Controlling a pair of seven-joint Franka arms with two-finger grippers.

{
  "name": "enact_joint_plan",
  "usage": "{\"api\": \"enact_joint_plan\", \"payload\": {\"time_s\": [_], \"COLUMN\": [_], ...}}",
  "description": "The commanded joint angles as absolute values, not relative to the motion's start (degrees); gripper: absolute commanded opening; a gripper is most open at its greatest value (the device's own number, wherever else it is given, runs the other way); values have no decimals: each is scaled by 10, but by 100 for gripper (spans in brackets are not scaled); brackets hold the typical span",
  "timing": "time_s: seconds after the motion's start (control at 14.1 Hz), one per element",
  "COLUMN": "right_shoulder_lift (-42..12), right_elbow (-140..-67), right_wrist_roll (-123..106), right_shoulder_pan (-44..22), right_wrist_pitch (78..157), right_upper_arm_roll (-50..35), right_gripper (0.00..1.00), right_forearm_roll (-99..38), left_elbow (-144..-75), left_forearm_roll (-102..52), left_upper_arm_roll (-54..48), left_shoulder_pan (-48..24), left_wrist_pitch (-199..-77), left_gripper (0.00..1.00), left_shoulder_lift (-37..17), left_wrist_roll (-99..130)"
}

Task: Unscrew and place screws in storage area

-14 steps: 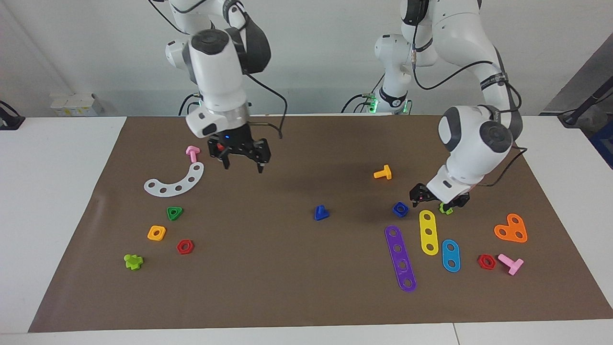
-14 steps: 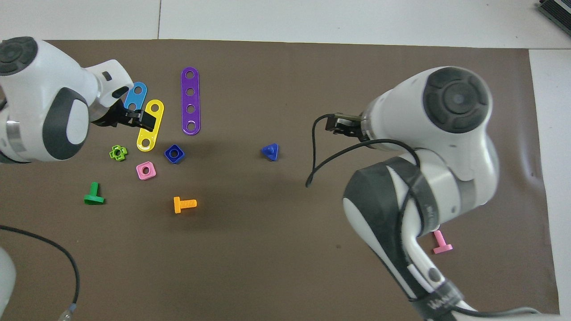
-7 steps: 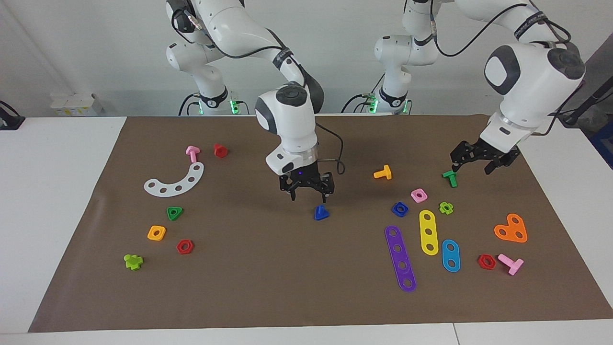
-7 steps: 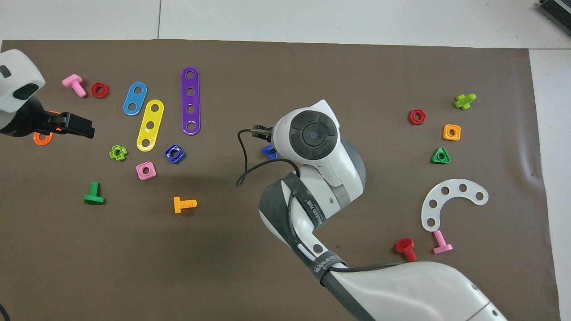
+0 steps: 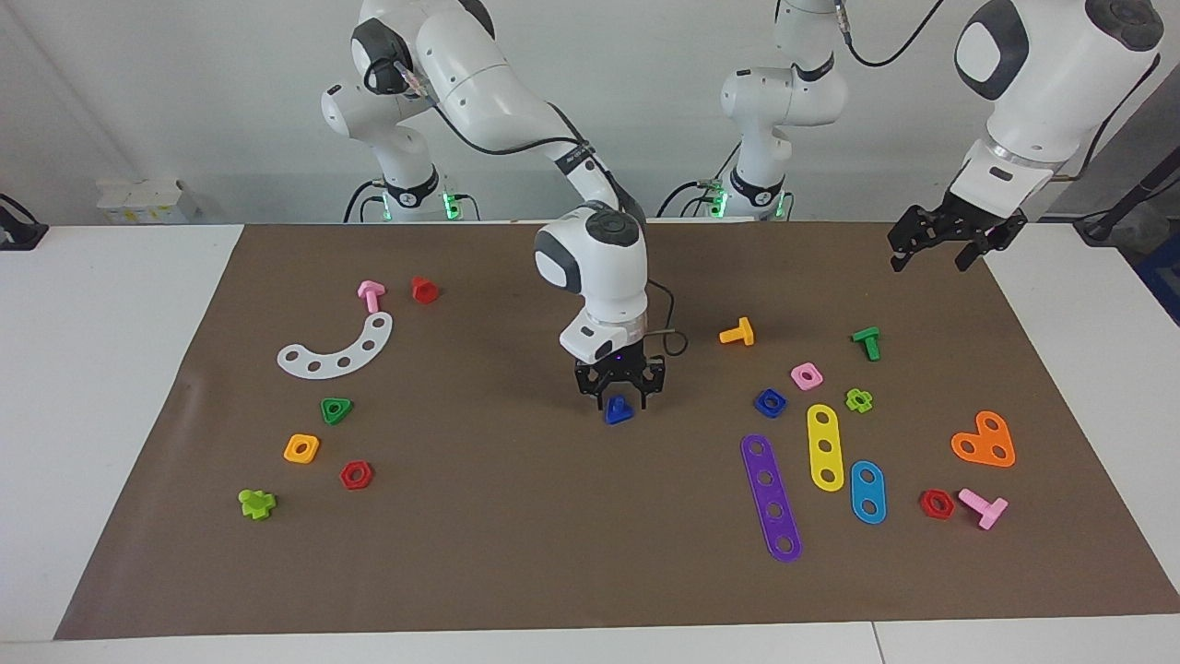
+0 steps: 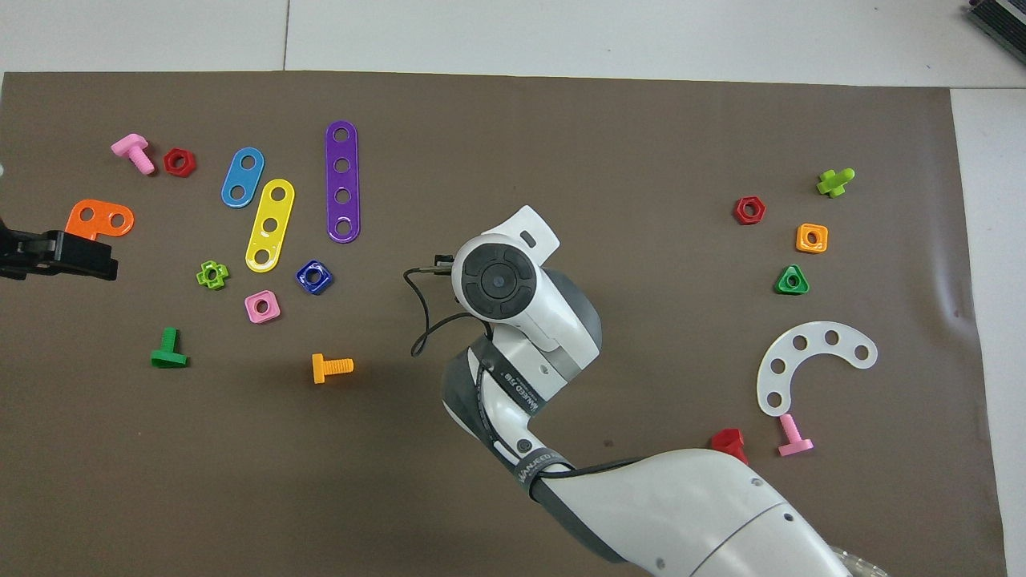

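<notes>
The blue toy bolt (image 5: 619,411) with a triangular head lies alone on the brown mat (image 5: 516,535), near the middle of the table. My right gripper (image 5: 619,398) points straight down just over it, open, with a finger on either side of the bolt's top. In the overhead view the right hand (image 6: 497,280) hides the bolt. My left gripper (image 5: 929,260) is open and empty, raised over the mat's corner at the left arm's end; it also shows in the overhead view (image 6: 88,260).
Toward the left arm's end lie a blue square nut (image 5: 770,402), pink nut (image 5: 806,375), orange bolt (image 5: 737,333), green bolt (image 5: 866,342) and several flat strips (image 5: 771,498). Toward the right arm's end lie a white curved plate (image 5: 336,349), green triangular nut (image 5: 336,409) and red bolt (image 5: 424,290).
My right gripper has swung from nearer the right arm's end to the middle and come down over the blue bolt. My left gripper has risen and drawn back from the nuts.
</notes>
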State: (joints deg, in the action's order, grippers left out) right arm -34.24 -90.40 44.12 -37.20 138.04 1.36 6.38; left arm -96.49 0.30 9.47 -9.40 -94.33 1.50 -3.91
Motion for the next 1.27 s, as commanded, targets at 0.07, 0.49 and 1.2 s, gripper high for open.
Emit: {"api": "enact_joint_plan", "payload": {"time_s": [0.07, 0.49, 1.2], "right_shoulder_lift": [-341, -338, -182], "right_elbow": [-915, -916, -973], "right_wrist_roll": [425, 413, 372], "right_shoulder_pan": [-369, -372, -280], "right_wrist_pitch": [1383, 1383, 1269], "right_upper_arm_roll": [12, 14, 24], "right_gripper": [42, 0, 0], "right_forearm_roll": [73, 75, 72], "left_elbow": [-978, -981, -979], "left_forearm_roll": [21, 21, 21], "left_upper_arm_roll": [91, 91, 96], "left_shoulder_pan": [-99, -98, -91], "left_wrist_pitch": [-946, -950, -958], "left_gripper": [100, 100, 100], "left_shoulder_lift": [25, 26, 25], "left_wrist_roll": [-24, -65, -98]}}
